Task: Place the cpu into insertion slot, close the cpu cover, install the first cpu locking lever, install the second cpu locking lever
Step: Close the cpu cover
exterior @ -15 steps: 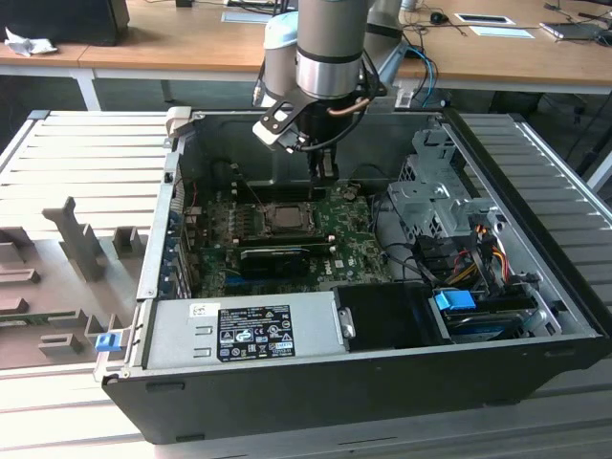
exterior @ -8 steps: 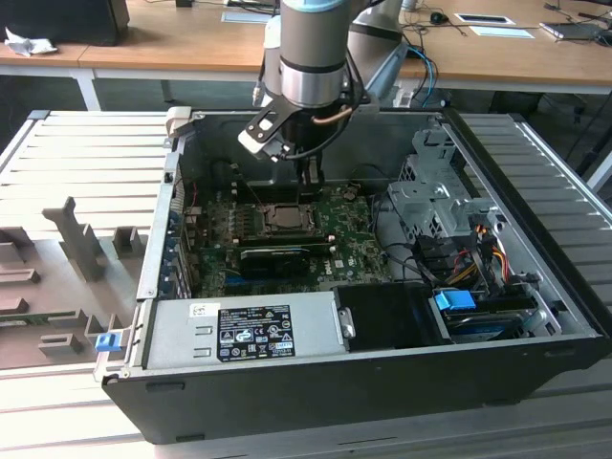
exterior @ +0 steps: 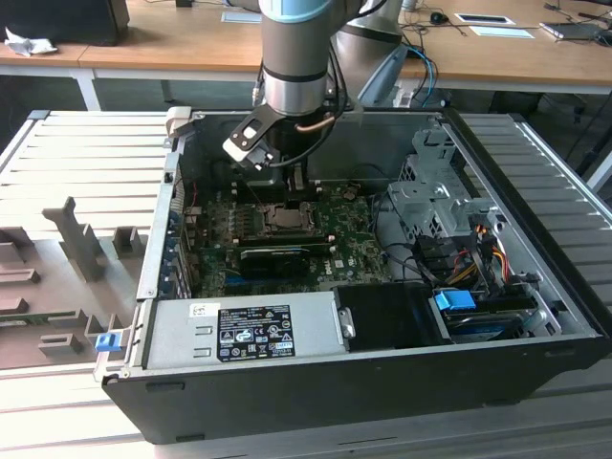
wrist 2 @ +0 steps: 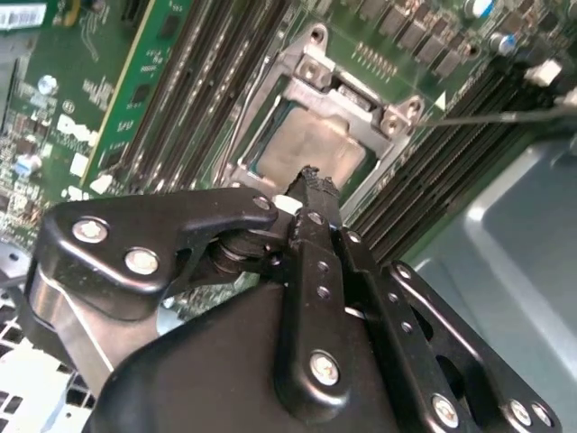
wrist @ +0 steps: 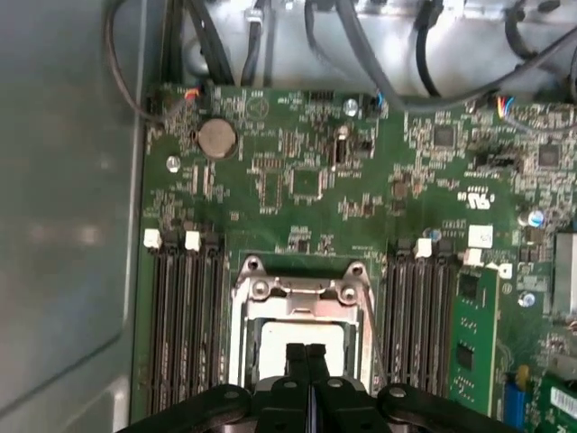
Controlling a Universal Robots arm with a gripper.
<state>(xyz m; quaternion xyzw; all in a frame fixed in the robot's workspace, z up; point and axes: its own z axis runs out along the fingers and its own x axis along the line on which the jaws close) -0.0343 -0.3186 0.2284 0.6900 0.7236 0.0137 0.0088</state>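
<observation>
Silvery cpu (exterior: 285,219) lies framed by the cpu cover (wrist: 236,325). In the exterior view the gripper (exterior: 297,185) hangs at its twelve o'clock, fingers pressed together, empty.

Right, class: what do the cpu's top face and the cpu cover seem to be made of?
The cpu: probably metal, a pale, matt silvery face with a soft sheen. The cpu cover: likely bare sheet metal, grey, brighter, glinting along its pressed edges.
</observation>
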